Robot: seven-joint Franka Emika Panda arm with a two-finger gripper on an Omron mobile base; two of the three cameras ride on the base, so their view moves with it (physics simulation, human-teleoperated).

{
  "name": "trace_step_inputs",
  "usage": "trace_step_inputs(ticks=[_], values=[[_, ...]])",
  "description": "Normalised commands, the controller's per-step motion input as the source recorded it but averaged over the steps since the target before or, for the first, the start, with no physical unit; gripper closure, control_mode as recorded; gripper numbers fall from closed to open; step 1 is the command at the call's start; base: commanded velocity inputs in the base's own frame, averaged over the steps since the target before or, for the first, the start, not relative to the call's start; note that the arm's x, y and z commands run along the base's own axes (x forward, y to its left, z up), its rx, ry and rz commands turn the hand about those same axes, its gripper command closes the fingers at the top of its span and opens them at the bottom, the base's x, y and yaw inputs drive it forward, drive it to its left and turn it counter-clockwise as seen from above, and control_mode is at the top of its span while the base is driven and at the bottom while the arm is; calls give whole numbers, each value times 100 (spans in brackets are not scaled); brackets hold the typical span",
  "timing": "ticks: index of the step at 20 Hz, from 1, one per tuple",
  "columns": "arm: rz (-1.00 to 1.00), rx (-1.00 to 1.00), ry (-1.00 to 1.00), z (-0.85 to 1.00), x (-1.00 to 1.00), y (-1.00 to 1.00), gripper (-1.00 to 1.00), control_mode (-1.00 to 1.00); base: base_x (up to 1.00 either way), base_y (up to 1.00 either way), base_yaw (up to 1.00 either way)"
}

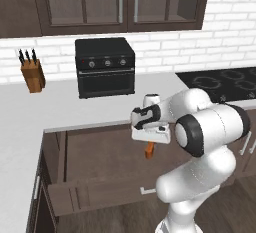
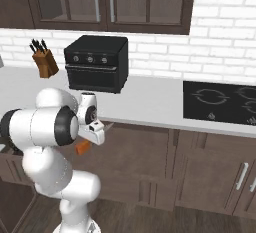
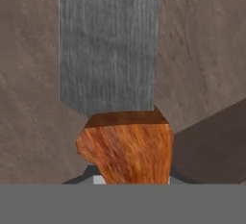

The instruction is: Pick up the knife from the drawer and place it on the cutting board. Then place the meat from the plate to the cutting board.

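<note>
My gripper (image 1: 149,142) is shut on the knife (image 1: 149,150), holding it in the air over the open drawer (image 1: 95,154). The orange handle (image 2: 82,147) sticks out below the hand and the short grey blade (image 2: 107,125) points out the other side. In the hand view the handle (image 3: 127,151) sits low in the middle, the blade (image 3: 108,45) runs up from it, and brown wood lies behind. The drawer's front panel (image 1: 100,194) stands pulled out toward me. The cutting board, the plate and the meat are out of view.
A black toaster oven (image 1: 105,67) stands on the white counter (image 1: 50,109) behind the drawer. To its left is a wooden knife block (image 1: 32,72) with black-handled knives. A black cooktop (image 1: 225,84) lies to the right, beyond the dark upper cabinets (image 1: 120,2).
</note>
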Motion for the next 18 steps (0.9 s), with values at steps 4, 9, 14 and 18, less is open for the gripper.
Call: trace_step_inputs(ticks=[4, 9, 14, 18], values=[[-3, 1, -3, 74, -43, -17, 100, -100, 0, 0, 0], [-1, 2, -4, 75, -64, -24, 100, -100, 0, 0, 0], [-3, 2, -3, 71, -65, -33, 100, -100, 0, 0, 0], [-7, 1, 0, 64, -57, -13, 100, -100, 0, 0, 0]])
